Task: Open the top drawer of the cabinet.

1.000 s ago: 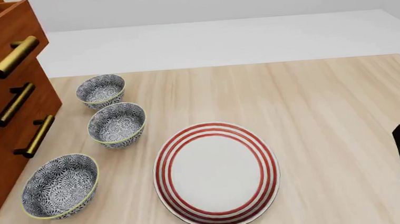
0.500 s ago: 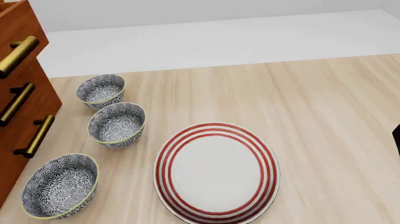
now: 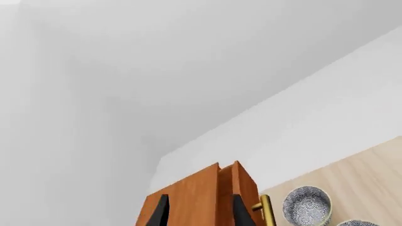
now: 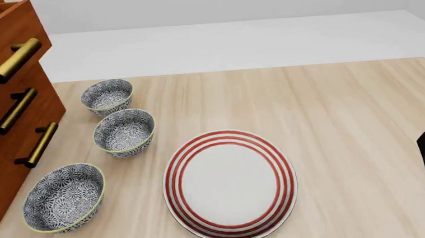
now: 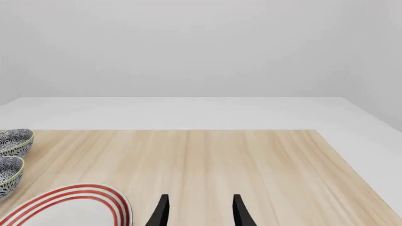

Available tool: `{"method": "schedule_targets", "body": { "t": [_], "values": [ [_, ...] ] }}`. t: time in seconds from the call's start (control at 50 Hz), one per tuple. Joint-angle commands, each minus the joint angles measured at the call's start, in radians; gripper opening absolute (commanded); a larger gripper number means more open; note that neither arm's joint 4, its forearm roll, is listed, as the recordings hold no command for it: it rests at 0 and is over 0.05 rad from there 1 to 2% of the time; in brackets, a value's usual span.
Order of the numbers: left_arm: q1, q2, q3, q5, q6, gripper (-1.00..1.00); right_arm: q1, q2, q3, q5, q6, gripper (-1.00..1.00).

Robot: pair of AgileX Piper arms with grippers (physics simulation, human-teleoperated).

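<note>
Left jaws (image 3: 198, 214) are hanging open and tilted upward, with the cabinet (image 3: 201, 197) and the top drawer (image 4: 9, 40) right beyond their tips. Right jaws (image 5: 198, 212) are sitting open, low over the surface (image 5: 251, 160).

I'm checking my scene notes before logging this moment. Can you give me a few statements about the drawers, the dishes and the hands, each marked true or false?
1. The top drawer sticks out past the two lower drawers. True.
2. Four patterned bowls sit on the table. False: there are three, the nearest bowl being the largest.
3. The left hand grips the brass handle. False: its fingers are apart and hold nothing.
4. The red-ringed plate is empty. True.
5. The right hand is open over bare table. True.
</note>
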Motion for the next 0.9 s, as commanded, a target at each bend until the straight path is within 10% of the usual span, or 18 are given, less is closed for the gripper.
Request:
{"method": "schedule_targets", "body": {
  "t": [0.02,0.34,0.9],
  "values": [
    [0.076,0.132,-0.295,0.19,-0.303,1.0,0.0,0.0,0.0,0.0,0.0,1.0],
    [0.076,0.229,-0.442,0.444,-0.501,1.0,0.0,0.0,0.0,0.0,0.0,1.0],
    [0.07,0.178,-0.376,0.536,-0.62,1.0,0.0,0.0,0.0,0.0,0.0,1.0]
  ]
}}
